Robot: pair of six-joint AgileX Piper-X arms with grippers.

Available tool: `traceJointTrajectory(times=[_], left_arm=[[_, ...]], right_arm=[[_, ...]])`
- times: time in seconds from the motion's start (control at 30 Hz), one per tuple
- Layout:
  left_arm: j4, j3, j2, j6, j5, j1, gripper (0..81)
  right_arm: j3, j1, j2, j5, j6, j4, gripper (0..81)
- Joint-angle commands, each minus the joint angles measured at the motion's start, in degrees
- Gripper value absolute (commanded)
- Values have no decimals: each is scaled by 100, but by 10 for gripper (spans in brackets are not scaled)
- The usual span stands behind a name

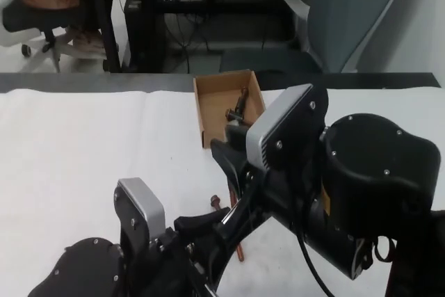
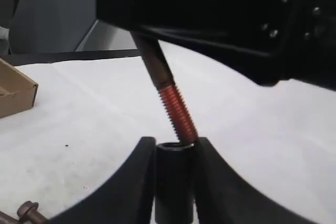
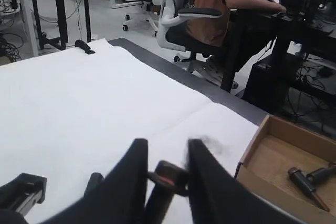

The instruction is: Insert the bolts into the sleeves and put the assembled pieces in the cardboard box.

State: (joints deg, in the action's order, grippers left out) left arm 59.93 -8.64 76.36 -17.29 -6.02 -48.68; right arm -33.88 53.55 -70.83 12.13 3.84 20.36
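Nearest to me, the left gripper (image 2: pixel 175 145) is clamped on an upright black cylindrical sleeve (image 2: pixel 175 182), the right gripper (image 3: pixel 168 150) pinches the head of a tilted dark bolt with red thread (image 2: pixel 176 109), its tip at the sleeve's rim, and farther back the brown cardboard box (image 1: pixel 217 102) contains dark assembled pieces (image 1: pixel 238 108).

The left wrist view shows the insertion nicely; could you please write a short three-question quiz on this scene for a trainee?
1. True or false: the cardboard box is empty.
2. The left gripper holds: A) the sleeve; B) the box; C) nothing.
3. Fill in: the right gripper holds the ____.
Key: 1 false, pieces lie in it; 2 A; 3 bolt.
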Motion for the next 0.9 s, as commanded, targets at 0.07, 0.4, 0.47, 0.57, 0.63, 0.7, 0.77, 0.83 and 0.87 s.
traceJointTrajectory(times=[0.07,0.4,0.47,0.57,0.63,0.7,0.77,0.83,0.87], left_arm=[[190,-36,-14,-159,-266,-9,18],[202,-36,-14,-22,209,10,18],[202,-36,-14,-22,209,10,18],[202,-36,-14,173,209,10,18],[202,-36,-14,278,260,10,18],[202,-36,-14,278,397,10,18],[202,-36,-14,278,446,10,18],[217,-36,-14,278,446,10,18],[233,-36,-14,278,446,10,18]], right_arm=[[-4,17,-148,42,46,377,6],[3,162,-161,42,24,344,6],[3,211,-161,42,24,259,6],[3,241,-161,83,24,59,6],[16,241,-161,83,43,-46,6],[33,241,-161,130,45,-42,6],[29,241,-161,230,45,-42,6],[29,241,-149,230,45,-42,6],[29,241,-149,230,45,-42,6]])
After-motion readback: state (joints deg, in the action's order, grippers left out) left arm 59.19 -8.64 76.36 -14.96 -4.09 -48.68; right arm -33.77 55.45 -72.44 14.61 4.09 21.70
